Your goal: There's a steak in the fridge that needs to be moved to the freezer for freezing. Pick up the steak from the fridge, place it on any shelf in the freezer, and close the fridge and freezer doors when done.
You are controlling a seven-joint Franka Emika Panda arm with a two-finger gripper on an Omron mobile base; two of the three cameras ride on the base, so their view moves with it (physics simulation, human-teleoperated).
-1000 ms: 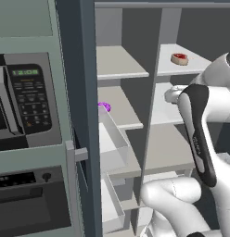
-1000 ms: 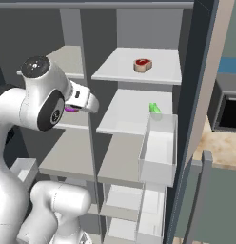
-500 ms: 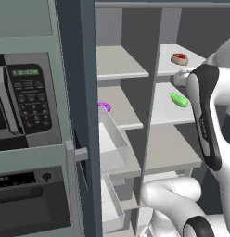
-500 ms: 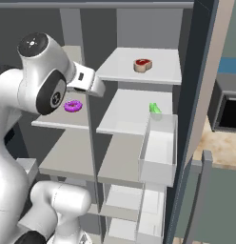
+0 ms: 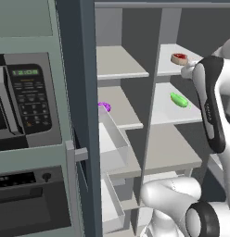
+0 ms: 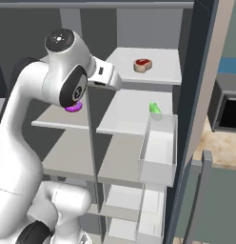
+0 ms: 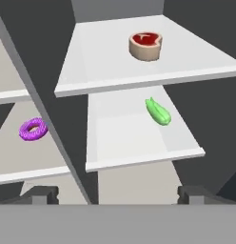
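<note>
Cut off at the left edge of the left base view, a black-fronted microwave point(image 5: 24, 104) with a dark oven point(image 5: 28, 203) below it, only partly seen; beside them the edge of the open slate-blue freezer door point(image 5: 86, 115) with clear bins point(image 5: 112, 143), its outer face hidden. Inside the freezer point(image 6: 67, 119), a small purple ring-shaped item point(image 7: 33, 129) on a flat pale grey board, its top edge just covered by the arm's wrist in the right base view; the topmost shelf point(image 5: 118, 62) of that half bare and matte. Rising in front of the central divider, the white arm with dark joints, elbow low, forearm rising steeply, hand pointing toward the fridge point(image 6: 139, 124); in the left base view much of the forearm masks the fridge's right side. Gripper point(image 7: 117, 195) spread wide, grasping nothing, tips barely poking up as two small dark stubs point(image 7: 41, 194) at the bottom of the hand view, well short of the shelves. On the fridge's top shelf, near the middle, the steak point(image 7: 145, 45): a thick rounded slab, red on top with a thin white mark, tan rim; one shelf down, a green oblong vegetable point(image 7: 158, 112), smooth and glossy, lying at a slant. Further right in the right base view, a pale drawer bin point(image 6: 158, 150) standing out, and the edge of the fridge door point(image 6: 205, 81), its front turned away.
</note>
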